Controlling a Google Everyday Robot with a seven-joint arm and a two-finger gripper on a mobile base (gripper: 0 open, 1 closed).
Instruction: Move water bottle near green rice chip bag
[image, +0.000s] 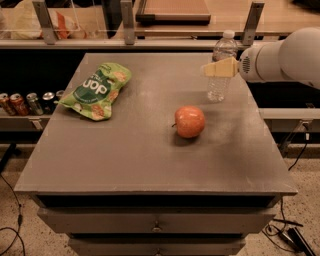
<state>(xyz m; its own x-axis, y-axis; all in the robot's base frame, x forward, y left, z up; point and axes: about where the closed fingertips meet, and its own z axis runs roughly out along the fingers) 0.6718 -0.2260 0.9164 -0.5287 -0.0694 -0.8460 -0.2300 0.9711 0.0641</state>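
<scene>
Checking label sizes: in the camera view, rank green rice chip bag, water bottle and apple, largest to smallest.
1. green rice chip bag
2. water bottle, gripper across its middle
3. apple
Bottle versus apple is unsure: the bottle stands farther back.
</scene>
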